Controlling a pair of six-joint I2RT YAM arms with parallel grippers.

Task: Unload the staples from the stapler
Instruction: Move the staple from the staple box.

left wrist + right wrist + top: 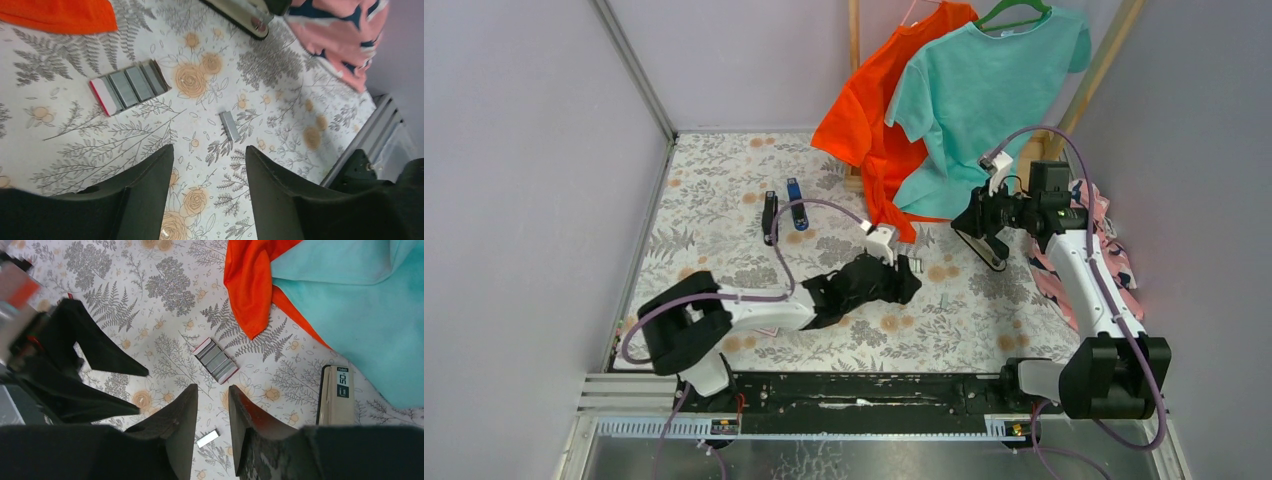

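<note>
The stapler [336,395], beige-grey with a black edge, lies on the floral cloth to the right of my right gripper [213,387], which is open, empty and apart from it. It also shows in the top view [981,248] and at the upper edge of the left wrist view [245,15]. One short silvery staple strip [207,438] lies on the cloth below the right fingers. It also lies just ahead of my open, empty left gripper [207,147], in the left wrist view [229,125]. In the top view the left gripper [904,280] is mid-table and the right gripper [979,215] is over the stapler.
A red-and-white card with grey staple rows [129,87] lies left of the strip and also shows in the right wrist view [216,360]. A black piece [769,215] and a slim blue bar [796,203] lie farther back. Orange [874,110] and teal [984,100] shirts hang behind. Pink cloth [1109,250] lies at the right.
</note>
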